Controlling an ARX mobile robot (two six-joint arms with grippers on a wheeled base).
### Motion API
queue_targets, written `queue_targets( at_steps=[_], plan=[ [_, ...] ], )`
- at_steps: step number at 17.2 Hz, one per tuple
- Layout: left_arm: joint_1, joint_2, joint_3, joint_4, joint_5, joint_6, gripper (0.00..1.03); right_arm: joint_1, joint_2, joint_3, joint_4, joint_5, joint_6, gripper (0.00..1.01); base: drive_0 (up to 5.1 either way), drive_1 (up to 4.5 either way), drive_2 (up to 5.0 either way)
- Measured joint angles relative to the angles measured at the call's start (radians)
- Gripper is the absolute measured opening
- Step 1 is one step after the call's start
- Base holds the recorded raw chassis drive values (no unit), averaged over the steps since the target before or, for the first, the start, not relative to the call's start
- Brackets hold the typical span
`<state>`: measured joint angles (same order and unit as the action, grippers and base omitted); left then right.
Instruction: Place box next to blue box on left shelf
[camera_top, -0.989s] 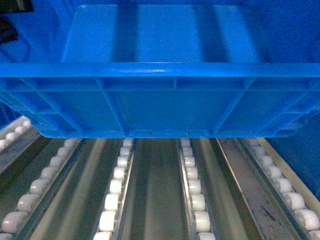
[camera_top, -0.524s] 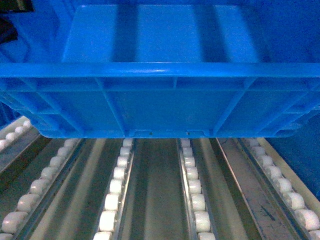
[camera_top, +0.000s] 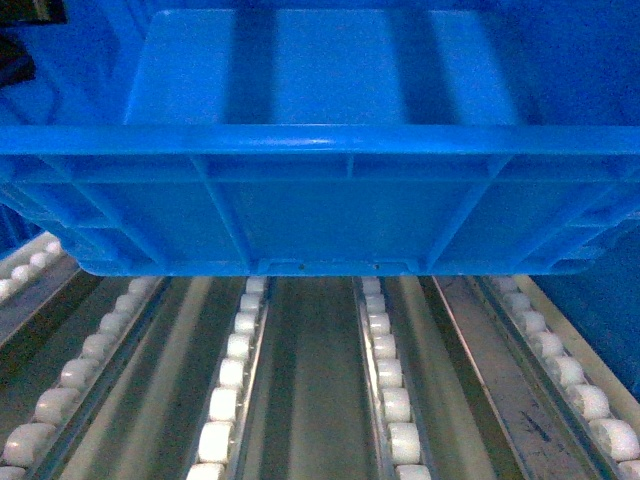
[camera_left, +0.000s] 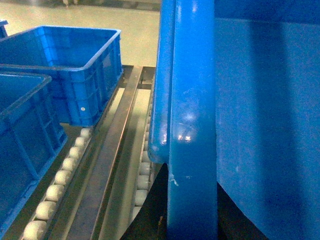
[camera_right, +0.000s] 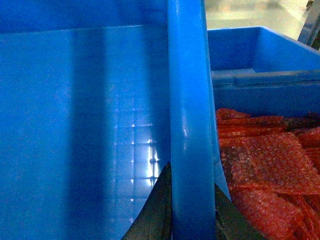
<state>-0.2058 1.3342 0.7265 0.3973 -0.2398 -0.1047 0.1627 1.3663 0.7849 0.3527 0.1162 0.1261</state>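
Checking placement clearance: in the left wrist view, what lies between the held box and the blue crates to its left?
Only shelf: a steel rail and white rollers, bare between the held box and the crates.

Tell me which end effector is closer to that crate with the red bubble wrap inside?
Right. The right end effector straddles the held box's rim directly beside the bubble-wrap crate. The left end effector grips the opposite rim, beside empty blue crates.

You can see both grippers' tips in the wrist views, astride the box rim; box ends cut off by head view.
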Motion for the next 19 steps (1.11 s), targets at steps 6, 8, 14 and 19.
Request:
queue_targets(
  at_steps=[6,8,14,19],
  plan=[
    [0.0,0.0,0.0,0.0,0.0,0.0,0.08,0.0,0.0,0.0,0.0,0.0,0.0,0.09,0.0,0.0,0.0],
    [0.0,0.0,0.0,0.0,0.0,0.0,0.08,0.0,0.0,0.0,0.0,0.0,0.0,0.09,0.0,0.0,0.0],
    [-0.013,0.006,-0.026,0.077,-0.064,0.082,0.08,-0.001,0.0,0.0,-0.028,-0.036,-0.047,0.08,0.0,0.0,0.0],
    [0.092,0.005,0.002,-0.11,-0.005,0.091,0.08,0.026,0.0,0.021,-0.217,-0.127,-0.01,0.08,0.0,0.0,0.0]
  ],
)
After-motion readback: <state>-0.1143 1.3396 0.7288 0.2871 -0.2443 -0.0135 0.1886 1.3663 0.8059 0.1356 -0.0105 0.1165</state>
